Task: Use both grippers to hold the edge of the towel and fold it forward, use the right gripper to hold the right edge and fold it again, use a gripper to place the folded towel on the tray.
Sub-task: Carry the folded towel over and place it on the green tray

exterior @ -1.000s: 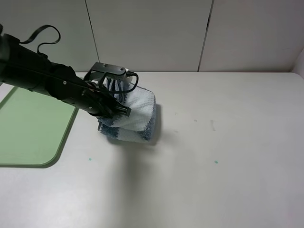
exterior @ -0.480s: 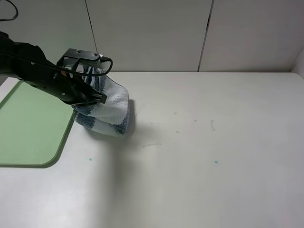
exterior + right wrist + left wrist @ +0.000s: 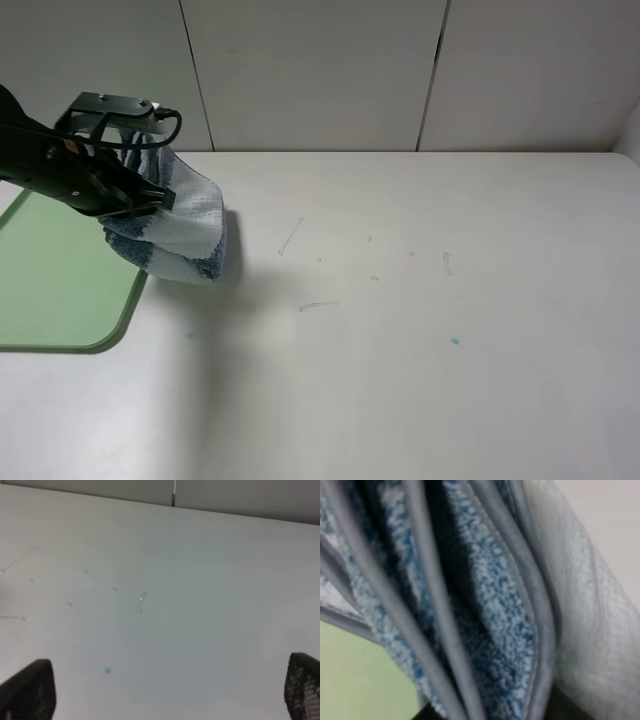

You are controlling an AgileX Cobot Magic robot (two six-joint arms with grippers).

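The folded towel (image 3: 180,225), white with dusty-blue stripes, hangs in the air at the left, over the right rim of the pale-green tray (image 3: 60,270). My left gripper (image 3: 140,200) is shut on the towel's upper layers. In the left wrist view the towel (image 3: 485,620) fills the frame, its grey hems (image 3: 427,605) stacked in folds, with a bit of green tray (image 3: 360,680) below. My right gripper (image 3: 165,700) is open, its black fingertips (image 3: 25,690) wide apart above bare table. It does not show in the exterior high view.
The white table (image 3: 420,330) stretches right of the towel, marked with small specks and a teal dot (image 3: 455,341). Grey wall panels (image 3: 320,70) stand behind it. The tray runs off the left edge of the view.
My left gripper has carried the folded towel leftward from the table's left-middle to the tray's right rim and lifted it a little. The right gripper stays open.
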